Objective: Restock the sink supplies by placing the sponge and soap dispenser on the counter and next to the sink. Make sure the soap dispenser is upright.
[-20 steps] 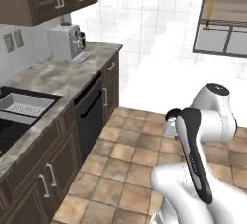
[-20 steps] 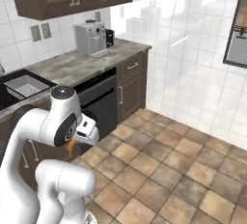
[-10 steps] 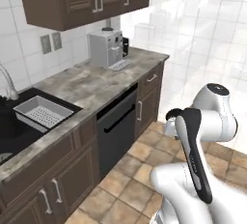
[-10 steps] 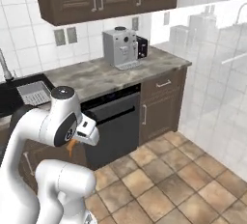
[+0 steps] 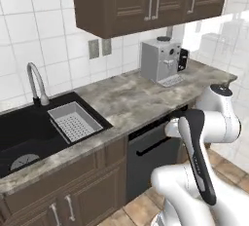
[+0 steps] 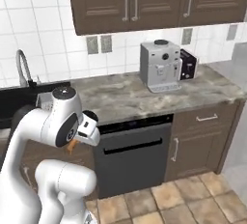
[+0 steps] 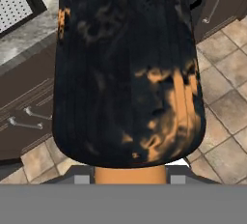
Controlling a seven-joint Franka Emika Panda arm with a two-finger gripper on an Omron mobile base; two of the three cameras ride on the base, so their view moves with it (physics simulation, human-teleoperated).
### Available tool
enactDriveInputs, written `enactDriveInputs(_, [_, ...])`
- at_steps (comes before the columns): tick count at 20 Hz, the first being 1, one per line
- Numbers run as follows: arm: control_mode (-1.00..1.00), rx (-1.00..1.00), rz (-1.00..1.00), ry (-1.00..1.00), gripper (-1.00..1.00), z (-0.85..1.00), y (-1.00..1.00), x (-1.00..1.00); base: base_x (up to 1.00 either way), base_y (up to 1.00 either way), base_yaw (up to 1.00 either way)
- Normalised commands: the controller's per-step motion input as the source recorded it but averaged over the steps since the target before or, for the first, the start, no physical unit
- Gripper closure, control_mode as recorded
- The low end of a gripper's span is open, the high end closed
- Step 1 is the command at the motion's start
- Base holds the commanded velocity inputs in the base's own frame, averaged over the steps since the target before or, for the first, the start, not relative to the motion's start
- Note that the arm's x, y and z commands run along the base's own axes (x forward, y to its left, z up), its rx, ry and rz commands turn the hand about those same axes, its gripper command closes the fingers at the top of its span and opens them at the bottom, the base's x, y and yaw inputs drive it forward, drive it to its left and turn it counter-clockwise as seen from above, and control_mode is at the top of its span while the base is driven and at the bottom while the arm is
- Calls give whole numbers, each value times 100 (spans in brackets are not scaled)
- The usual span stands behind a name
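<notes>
The soap dispenser [image 7: 128,73], a black rounded bottle with orange blotches, is very close in the hand view, its orange pump end [image 7: 128,175] down between the fingers. My gripper [image 6: 79,138] is shut on it, held low in front of the cabinets, and a bit of orange pump [image 6: 72,146] pokes out under the hand. The marbled counter [image 5: 141,98] runs across ahead. The black sink [image 5: 24,132] lies at its left with a grey perforated tray [image 5: 73,120] and a chrome faucet [image 5: 36,81]. The sponge is out of view.
A silver coffee machine [image 5: 160,62] and a small black appliance [image 6: 188,66] stand at the counter's right end by the wall. A dark dishwasher front [image 6: 132,155] sits below the counter. Upper cabinets [image 6: 130,1] hang overhead. Tiled floor [image 6: 193,194] is at the lower right.
The base has driven and turned, so both base views now face the counter head-on, with the sink and faucet in view. The arm keeps the same folded pose with the bottle.
</notes>
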Motion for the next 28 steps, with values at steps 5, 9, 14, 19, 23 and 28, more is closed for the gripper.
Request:
enactDriveInputs(5, [100, 0, 0, 0, 100, 0, 0, 0, 68, -17, 55])
enactDriveInputs(9, [100, 0, 0, 0, 100, 0, 0, 0, 37, -26, 49])
enactDriveInputs(14, [-100, 0, 16, 5, 100, -2, -18, 23, 15, -31, 26])
enactDriveInputs(19, [-100, 0, 34, 18, 100, 0, -24, 84, 0, 0, 0])
enactDriveInputs(23, [-100, 0, 27, 17, 100, 0, -5, 97, 0, 0, 0])
enactDriveInputs(28, [-100, -1, 8, 16, 100, 0, 4, 76, 0, 0, 0])
